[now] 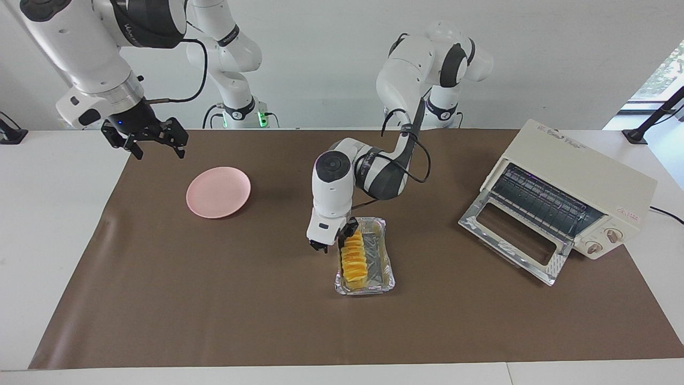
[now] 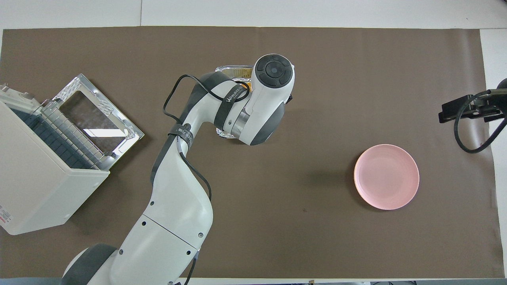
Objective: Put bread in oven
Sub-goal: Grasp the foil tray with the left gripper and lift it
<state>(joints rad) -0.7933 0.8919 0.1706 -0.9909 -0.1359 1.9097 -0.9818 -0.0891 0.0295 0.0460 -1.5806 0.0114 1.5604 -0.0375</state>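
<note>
The bread, a ridged yellow-orange loaf, lies in a silver foil tray in the middle of the mat. My left gripper is low at the end of the loaf and tray nearer to the robots, pointing down, with the loaf still lying in the tray. In the overhead view the left wrist covers the bread, and only the tray's rim shows. The cream-white oven stands at the left arm's end of the table with its glass door dropped open. My right gripper hangs open over the mat's edge.
A round pink plate sits on the brown mat toward the right arm's end. The oven and its lowered door take up the mat's corner at the left arm's end.
</note>
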